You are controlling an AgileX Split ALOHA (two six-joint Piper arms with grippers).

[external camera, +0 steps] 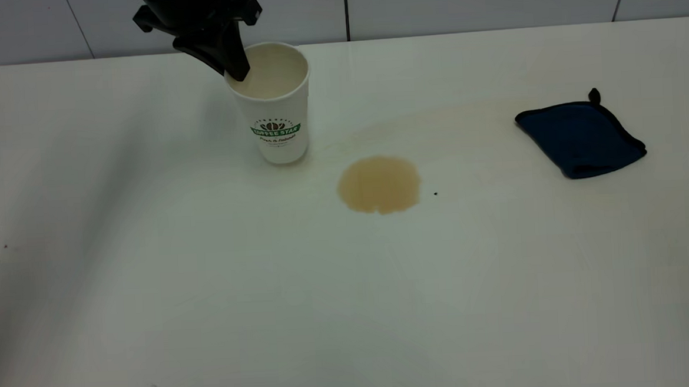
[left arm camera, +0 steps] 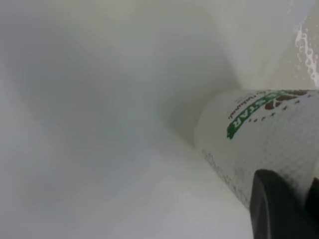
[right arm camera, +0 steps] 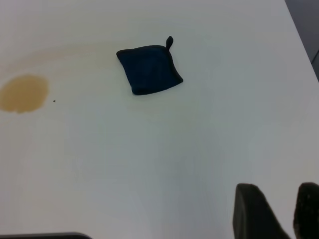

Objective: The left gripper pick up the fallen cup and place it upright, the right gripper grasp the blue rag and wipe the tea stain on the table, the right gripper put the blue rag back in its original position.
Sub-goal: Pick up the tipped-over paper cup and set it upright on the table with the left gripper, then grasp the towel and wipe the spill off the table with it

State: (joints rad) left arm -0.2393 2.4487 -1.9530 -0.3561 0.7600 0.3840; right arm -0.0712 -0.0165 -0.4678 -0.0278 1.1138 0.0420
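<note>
The white cup (external camera: 275,111) with the green logo stands upright on the table (external camera: 327,306), at the back left of centre. My left gripper (external camera: 237,74) comes down from above and is shut on the cup's rim on its left side, one finger inside. In the left wrist view the dimpled cup wall (left arm camera: 259,139) fills the right side, with a black finger (left arm camera: 276,209) on it. The tan tea stain (external camera: 379,184) lies just right of the cup. The blue rag (external camera: 580,138) lies flat at the far right. My right gripper (right arm camera: 291,211) hovers high, open and empty, well away from the rag (right arm camera: 148,68) and the stain (right arm camera: 23,92).
A tiny black speck (external camera: 435,193) sits just right of the stain. A pale tan streak (external camera: 435,121) runs from behind the stain toward the rag. A tiled wall (external camera: 488,0) backs the table's far edge.
</note>
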